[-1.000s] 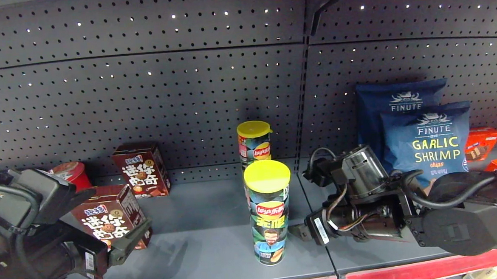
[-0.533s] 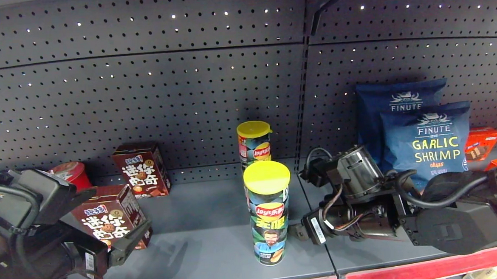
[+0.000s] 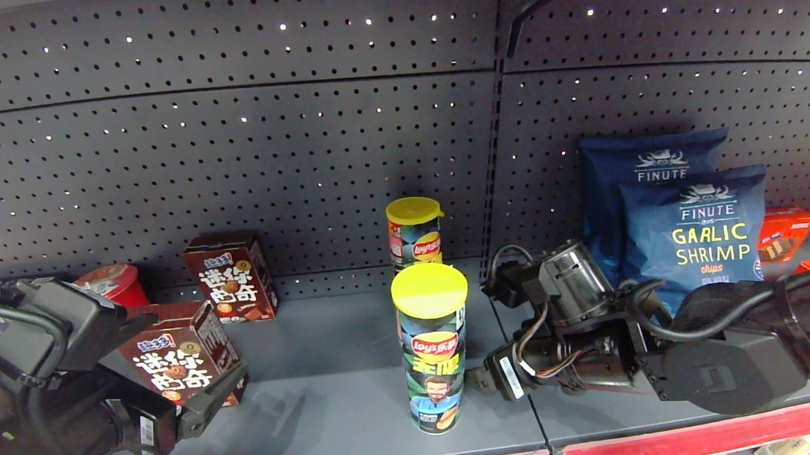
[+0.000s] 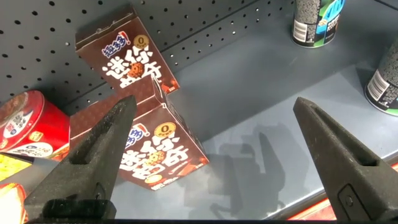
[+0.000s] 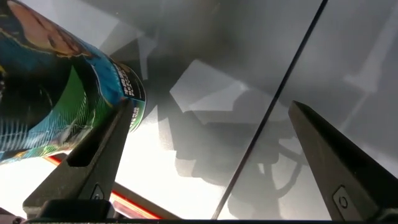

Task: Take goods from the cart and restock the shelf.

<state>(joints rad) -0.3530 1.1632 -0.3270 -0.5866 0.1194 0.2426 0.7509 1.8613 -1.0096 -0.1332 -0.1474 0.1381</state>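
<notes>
At the front of the shelf [image 3: 331, 398] the near chip can [image 3: 432, 347] stands upright. The right gripper [image 3: 479, 379] sits at its 3 o'clock. From the head view its fingers are hard to judge. The right wrist view shows them spread wide over bare shelf, with the can's base just outside one finger [image 5: 99, 162]. At 9 o'clock the left gripper [image 4: 211, 155] gapes empty by the front cookie box [image 4: 155, 149]. Farther back at 12 o'clock stands a second can [image 3: 414, 230].

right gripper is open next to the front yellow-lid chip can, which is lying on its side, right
No: the front chip can stands upright on the shelf, as the head view shows. The right gripper is indeed open next to it.
</notes>
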